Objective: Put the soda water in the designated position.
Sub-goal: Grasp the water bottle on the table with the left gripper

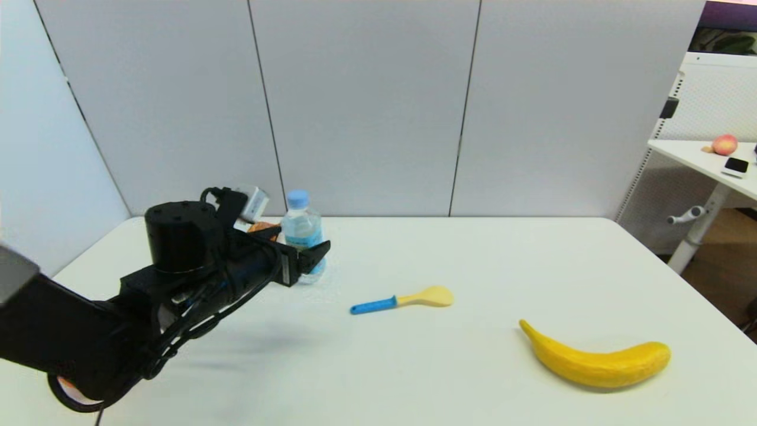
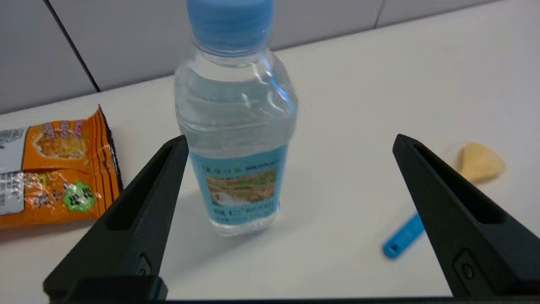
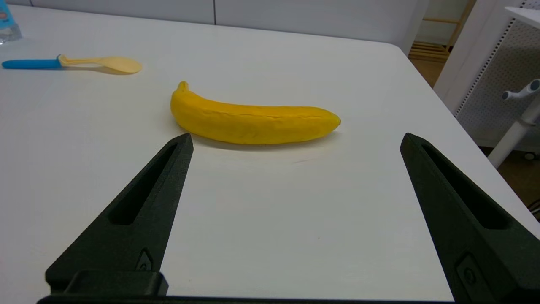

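Left end effector (image 2: 291, 141) spread, bottle (image 2: 236, 126) near one finger (image 2: 139, 211), off-centre. Centre it, close on label. Right end effector (image 3: 295, 141) spread, idle by banana (image 3: 253, 120).

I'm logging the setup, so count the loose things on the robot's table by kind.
Bottle: 1, the soda water
Snack packet: 1, orange
Spoon: 1, blue handle
Banana: 1
Total: 4

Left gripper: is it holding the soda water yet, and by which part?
Nothing is held. The left gripper is open beside the soda water, which stands upright on the table, one finger at its label.
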Robot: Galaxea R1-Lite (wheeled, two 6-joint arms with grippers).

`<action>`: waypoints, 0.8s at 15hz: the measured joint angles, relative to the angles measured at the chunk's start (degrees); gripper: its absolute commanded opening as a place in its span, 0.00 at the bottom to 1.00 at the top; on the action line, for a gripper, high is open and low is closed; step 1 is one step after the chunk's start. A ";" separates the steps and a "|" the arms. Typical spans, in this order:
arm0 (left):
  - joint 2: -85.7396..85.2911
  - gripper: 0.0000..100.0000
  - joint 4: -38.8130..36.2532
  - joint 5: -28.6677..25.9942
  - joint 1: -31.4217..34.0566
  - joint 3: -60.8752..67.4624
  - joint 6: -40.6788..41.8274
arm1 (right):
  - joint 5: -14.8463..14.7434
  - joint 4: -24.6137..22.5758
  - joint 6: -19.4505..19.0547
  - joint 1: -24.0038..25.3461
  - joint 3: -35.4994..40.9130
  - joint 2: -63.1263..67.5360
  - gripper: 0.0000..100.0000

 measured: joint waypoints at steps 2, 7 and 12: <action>3.06 1.00 -4.52 2.76 0.18 -0.02 -1.23 | 0.00 0.00 0.02 0.00 0.00 0.00 1.00; 7.78 1.00 -11.36 3.33 1.43 0.09 -1.79 | 0.00 0.00 0.02 0.00 0.00 0.00 1.00; 11.08 1.00 -17.23 3.27 2.01 0.00 -1.71 | -0.02 0.00 0.02 -0.02 0.00 0.00 1.00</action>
